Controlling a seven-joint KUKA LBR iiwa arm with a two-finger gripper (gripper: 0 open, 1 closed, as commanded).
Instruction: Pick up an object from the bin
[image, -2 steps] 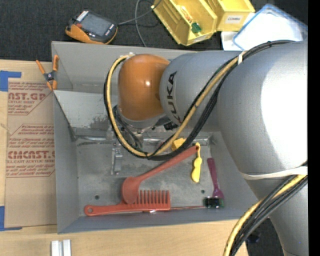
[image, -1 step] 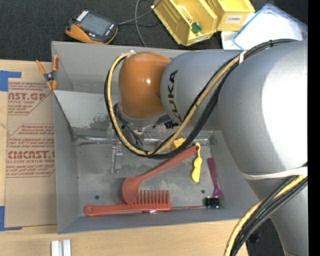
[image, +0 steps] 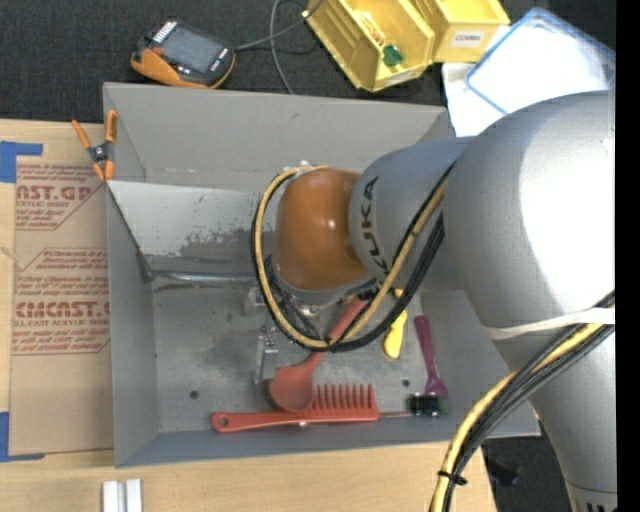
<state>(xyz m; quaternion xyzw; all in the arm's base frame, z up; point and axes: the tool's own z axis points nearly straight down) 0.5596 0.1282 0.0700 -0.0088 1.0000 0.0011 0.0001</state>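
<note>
Camera view has the arm reaching into the bin from the right, with the tool low over the floor near the middle, under the orange wrist cover; how far open it is I cannot tell, nor whether it has hold of anything. A red spoon lies just beside the tool on the near side, its handle slanting up under the wrist. A red comb lies along the near wall touching the spoon, with a yellow piece and a purple brush to the right.
</note>
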